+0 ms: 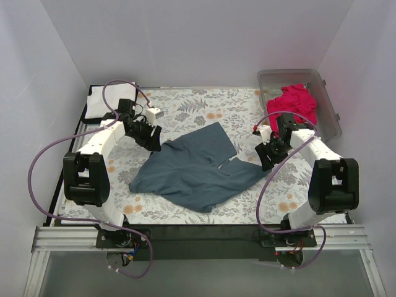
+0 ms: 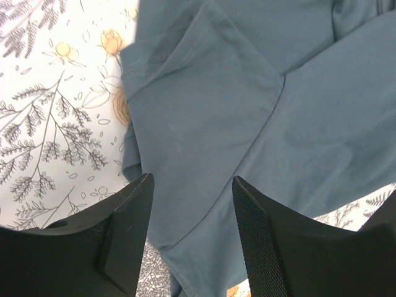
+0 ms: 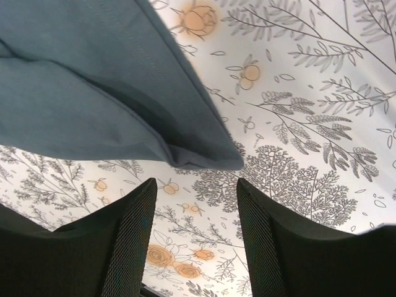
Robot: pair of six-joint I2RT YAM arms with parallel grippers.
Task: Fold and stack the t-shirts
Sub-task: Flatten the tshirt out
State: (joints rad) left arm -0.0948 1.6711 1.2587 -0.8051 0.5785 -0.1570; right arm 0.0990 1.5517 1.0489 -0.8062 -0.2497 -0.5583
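Slate-blue t-shirt [image 1: 198, 170] rumpled mid floral cloth [image 1: 185, 111], left gripper [image 1: 153, 141] spread over its 10 o'clock edge, right gripper [image 1: 268, 158] spread by its 3 o'clock corner, pink t-shirt [image 1: 296, 102] in clear bin [image 1: 278, 80] at 1 o'clock, white t-shirt [image 1: 101, 102] folded at 10 o'clock

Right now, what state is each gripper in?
Left gripper: open, empty, over the slate-blue t-shirt.
Right gripper: open, empty, beside that shirt's corner.
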